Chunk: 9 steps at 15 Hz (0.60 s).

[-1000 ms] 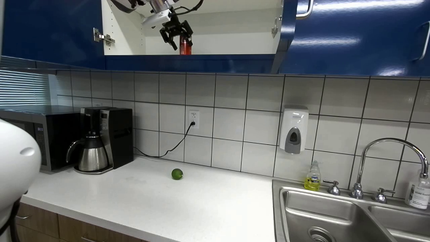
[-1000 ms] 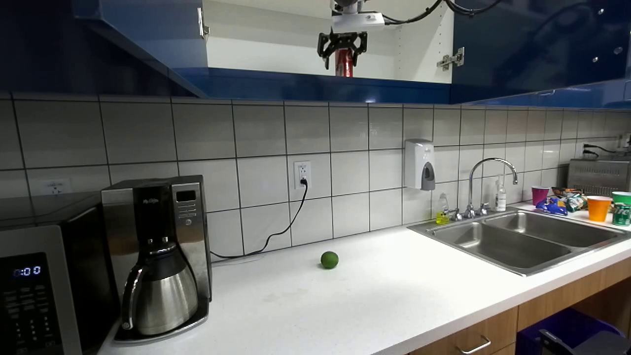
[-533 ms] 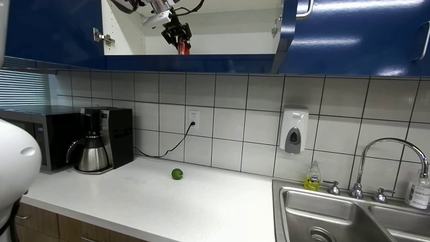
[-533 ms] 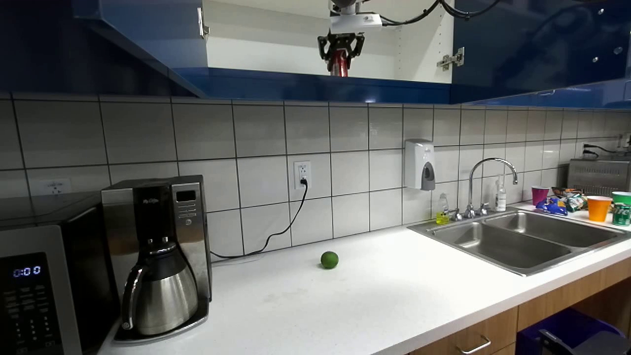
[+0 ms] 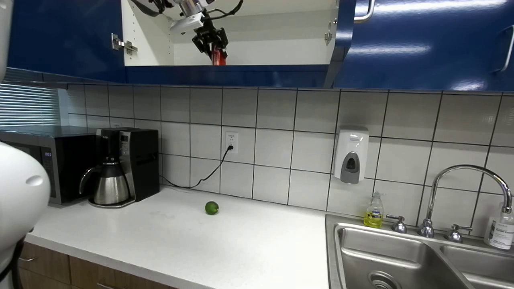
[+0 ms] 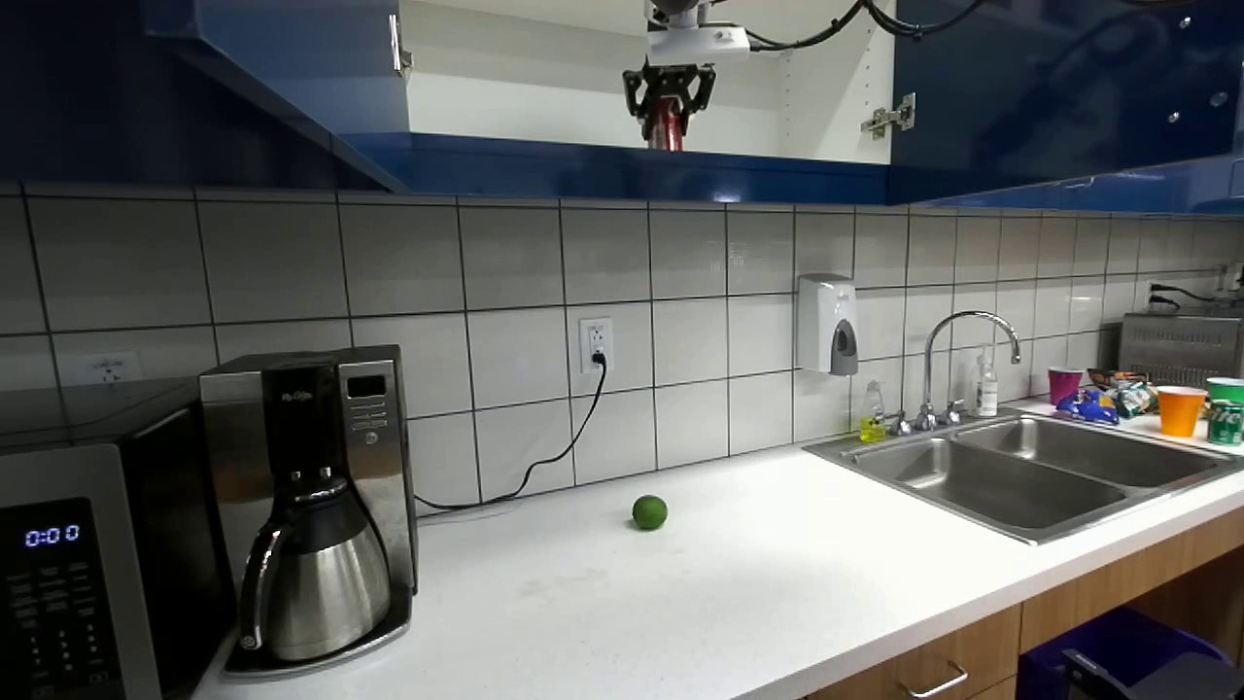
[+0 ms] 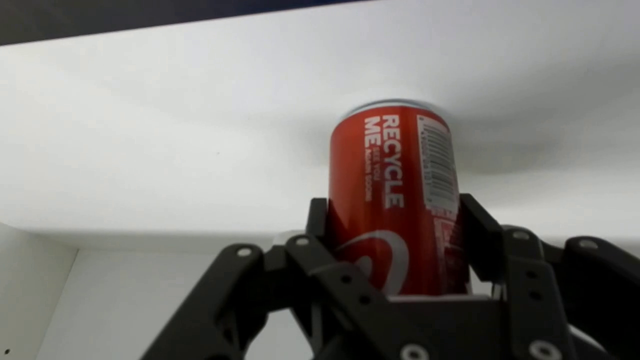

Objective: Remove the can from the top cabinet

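Can [image 7: 392, 170]: inside top cabinet [image 5: 257, 75], between its side edges; red, "RECYCLE ME" and barcode facing the wrist camera. Lower end hidden by cabinet's front edge in both exterior views; can't tell if it touches the shelf [image 7: 175, 165].
Gripper [image 7: 393, 215]: clamped on can, one pad [image 7: 317, 217] against each side.
Doors [image 5: 64, 36]: standing open at both side edges of cabinet.
Counter [image 5: 241, 245]: white, below cabinet.
Green ball [image 6: 649, 512]: on counter near back edge, roughly under can in both exterior views.
Coffee maker [image 5: 142, 160]: in an exterior view, toward counter's back left corner, just beside microwave [image 5: 74, 160].
Sink [image 5: 332, 253]: set into counter, dish soap [image 5: 374, 214] standing at its back edge.
Orange cup [image 6: 1180, 412]: in an exterior view, past sink's far edge.
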### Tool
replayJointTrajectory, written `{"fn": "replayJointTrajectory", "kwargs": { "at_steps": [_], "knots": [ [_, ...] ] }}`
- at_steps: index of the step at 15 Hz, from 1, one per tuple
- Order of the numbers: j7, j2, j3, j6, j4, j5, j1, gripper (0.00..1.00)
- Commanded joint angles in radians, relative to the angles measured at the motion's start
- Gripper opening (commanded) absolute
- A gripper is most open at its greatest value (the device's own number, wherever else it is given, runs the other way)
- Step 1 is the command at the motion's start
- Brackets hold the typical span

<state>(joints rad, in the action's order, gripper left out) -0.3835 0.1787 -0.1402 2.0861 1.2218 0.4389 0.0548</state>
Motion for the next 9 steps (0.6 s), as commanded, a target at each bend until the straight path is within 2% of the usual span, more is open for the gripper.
{"fn": "replayJointTrajectory", "kwargs": {
  "at_steps": [1, 5, 9],
  "knots": [
    [-0.019, -0.037, -0.003, -0.010, 0.006, 0.015, 0.012, 0.39],
    [-0.019, -0.106, -0.003, -0.003, 0.054, 0.007, 0.016, 0.39],
    [-0.016, -0.226, -0.003, 0.005, 0.171, -0.007, 0.016, 0.39]
  ]
}}
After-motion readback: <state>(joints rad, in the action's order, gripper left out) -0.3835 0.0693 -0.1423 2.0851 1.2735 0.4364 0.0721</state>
